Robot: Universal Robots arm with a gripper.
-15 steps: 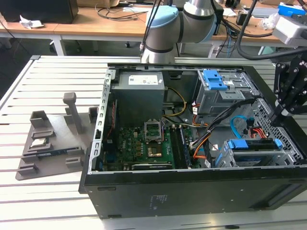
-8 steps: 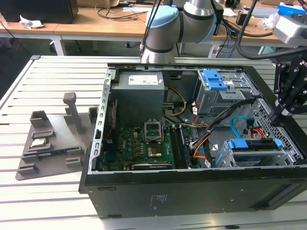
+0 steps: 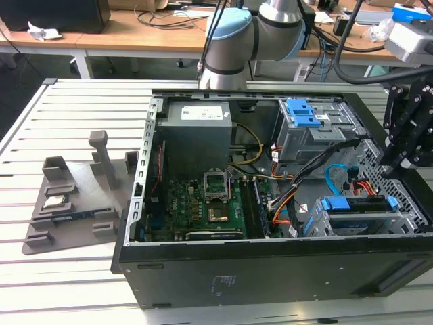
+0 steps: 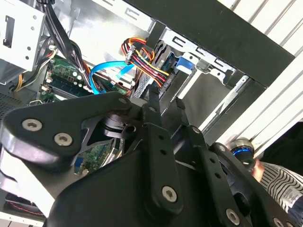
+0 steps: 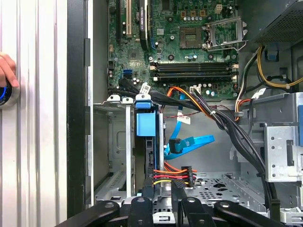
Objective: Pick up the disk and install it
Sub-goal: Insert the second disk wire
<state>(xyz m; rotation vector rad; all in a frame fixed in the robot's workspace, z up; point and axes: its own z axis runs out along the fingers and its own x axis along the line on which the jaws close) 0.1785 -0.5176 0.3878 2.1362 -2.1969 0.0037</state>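
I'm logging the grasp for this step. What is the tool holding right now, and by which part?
It is holding nothing. The tool hangs at the case's open side near the drive cage, where a blue-railed disk already sits, but no grip on anything is visible.

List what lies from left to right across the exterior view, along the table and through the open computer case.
Grey parts holder → green motherboard → orange and black cable bundle → blue-railed disk in its cage → black gripper at the case's right end.
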